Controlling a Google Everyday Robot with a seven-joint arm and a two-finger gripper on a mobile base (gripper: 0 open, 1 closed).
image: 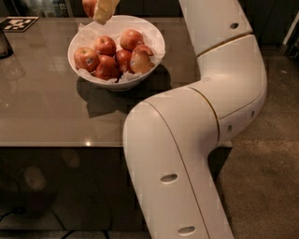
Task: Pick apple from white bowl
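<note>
Apple [88, 5] is clasped in jaws of gripper [100, 11], above far-left rim of white bowl [158, 55]; drop may be caused by off-centre hold.

Arm folded, gripper [99, 14] up high!
It hangs at the top edge, clamped on the apple [88, 5], elbow bent low.

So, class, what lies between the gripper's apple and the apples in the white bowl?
Camera view: only crumpled paper lining the white bowl's far side. The gripper holds the apple above it, at the frame's top.
</note>
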